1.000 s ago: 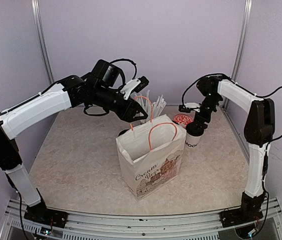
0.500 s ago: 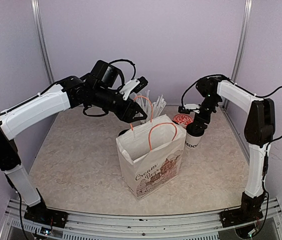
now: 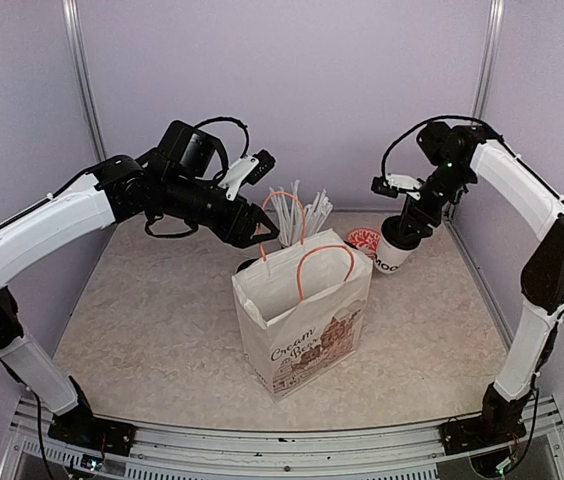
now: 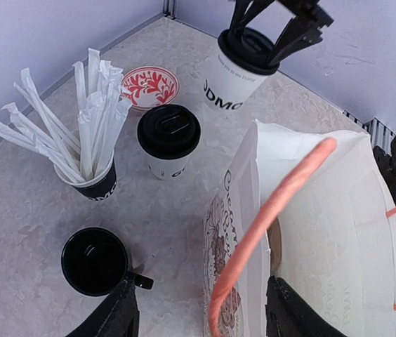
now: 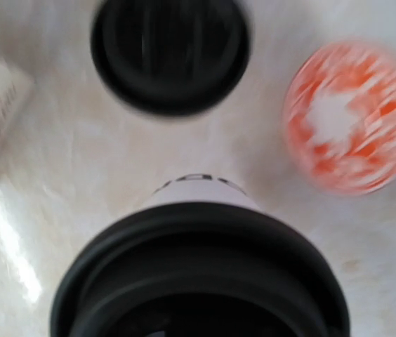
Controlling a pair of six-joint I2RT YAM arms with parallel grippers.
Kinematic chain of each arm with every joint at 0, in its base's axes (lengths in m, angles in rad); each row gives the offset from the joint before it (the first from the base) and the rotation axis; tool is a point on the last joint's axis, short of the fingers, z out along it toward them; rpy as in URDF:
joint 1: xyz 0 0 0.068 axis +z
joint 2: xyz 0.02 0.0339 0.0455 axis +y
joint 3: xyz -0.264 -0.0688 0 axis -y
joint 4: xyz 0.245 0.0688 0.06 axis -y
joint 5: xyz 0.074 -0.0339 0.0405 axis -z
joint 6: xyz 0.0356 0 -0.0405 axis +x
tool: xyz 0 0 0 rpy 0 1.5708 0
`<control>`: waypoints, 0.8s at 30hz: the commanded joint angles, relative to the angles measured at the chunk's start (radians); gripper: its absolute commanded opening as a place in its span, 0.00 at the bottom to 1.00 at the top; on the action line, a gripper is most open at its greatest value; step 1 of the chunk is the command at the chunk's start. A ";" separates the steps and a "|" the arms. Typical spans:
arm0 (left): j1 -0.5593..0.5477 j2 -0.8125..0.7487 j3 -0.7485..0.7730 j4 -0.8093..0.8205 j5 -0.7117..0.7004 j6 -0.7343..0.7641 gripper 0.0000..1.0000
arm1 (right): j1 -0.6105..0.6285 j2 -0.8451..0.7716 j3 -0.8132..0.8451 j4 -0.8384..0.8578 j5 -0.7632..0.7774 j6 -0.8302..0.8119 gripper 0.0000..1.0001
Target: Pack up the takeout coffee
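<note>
Beige marbled tabletop (image 3: 152, 320) filled the enclosure, with lavender walls behind. Nearest the arm bases stood the paper bag (image 3: 302, 320), mouth open, orange handles up. The left gripper (image 3: 257, 230) hovered at the bag's far left edge, fingers spread, one handle running between them; contact could not be confirmed. Beyond the bag stood a black mug (image 4: 94, 260), a lidded coffee cup (image 4: 168, 140) and a black cup of straws (image 4: 89, 175). A red-patterned dish (image 4: 149, 86) lay farther right. Farthest right, the right gripper (image 3: 402, 228) was clamped on the lid of the second coffee cup (image 3: 392, 252), which hung tilted, apparently off the table.

Handling, as judged:
- The paper wall is thin and would crush under side pressure.
- The lidded rim is the stiffest part and so the safest grip.
- A press-fit lid may pop off under load.
- Any contents would slosh, so the cup should travel upright.

Changes from one second earlier:
- The right arm had risen, carrying its cup up and farther right.
- The left arm had drawn slightly left.
- The bag had not shifted.
</note>
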 commanded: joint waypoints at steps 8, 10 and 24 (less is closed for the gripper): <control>-0.047 -0.040 -0.046 -0.073 0.014 -0.098 0.61 | 0.109 -0.226 0.228 0.007 -0.264 -0.035 0.56; -0.058 -0.030 -0.035 -0.093 -0.004 -0.112 0.60 | 0.159 -0.264 0.226 0.014 -0.294 -0.051 0.56; -0.082 0.041 0.015 -0.132 -0.013 -0.142 0.04 | 0.460 -0.336 0.142 -0.041 -0.255 -0.134 0.55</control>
